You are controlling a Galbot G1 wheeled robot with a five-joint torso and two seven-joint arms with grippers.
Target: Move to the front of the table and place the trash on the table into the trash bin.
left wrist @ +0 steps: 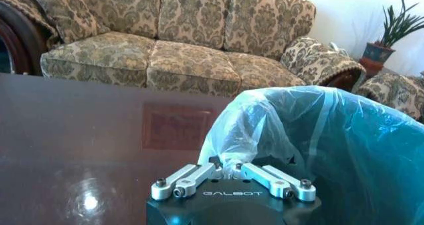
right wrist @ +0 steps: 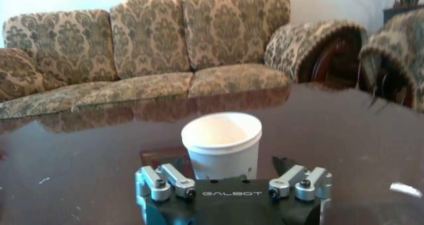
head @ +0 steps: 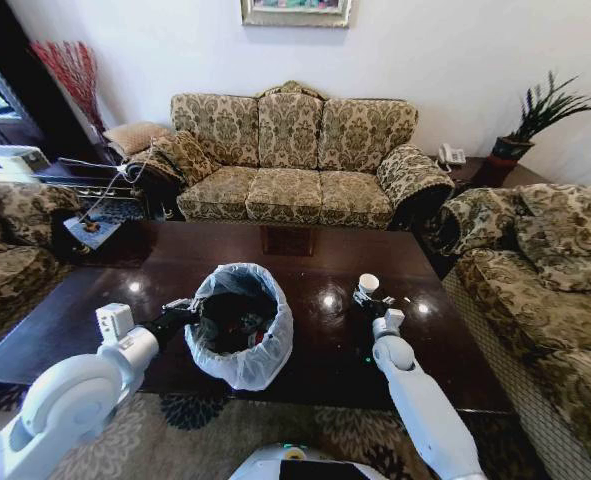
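Dark glossy desk [head: 305,265], sofa [head: 290,150] beyond its far edge. The bin [head: 240,325] sits on the desk near the front edge, left of centre, with a pale plastic bag folded over its rim; some litter lies in its dark inside, too small to tell apart.

Left tool [head: 180,315] is at the bin's left rim. The left wrist view shows it [left wrist: 232,171] pinched closed on a fold of the bag [left wrist: 311,135].

Right tool [head: 370,303] is on the desk to the right of the bin, well apart from it. A white paper cup [head: 369,285] stands upright on the desk between its fingers. In the right wrist view the cup [right wrist: 222,143] sits in the gap of the tool [right wrist: 229,178], fingers [right wrist: 288,178] spread to either side, jaws open, not pressing the cup's wall.
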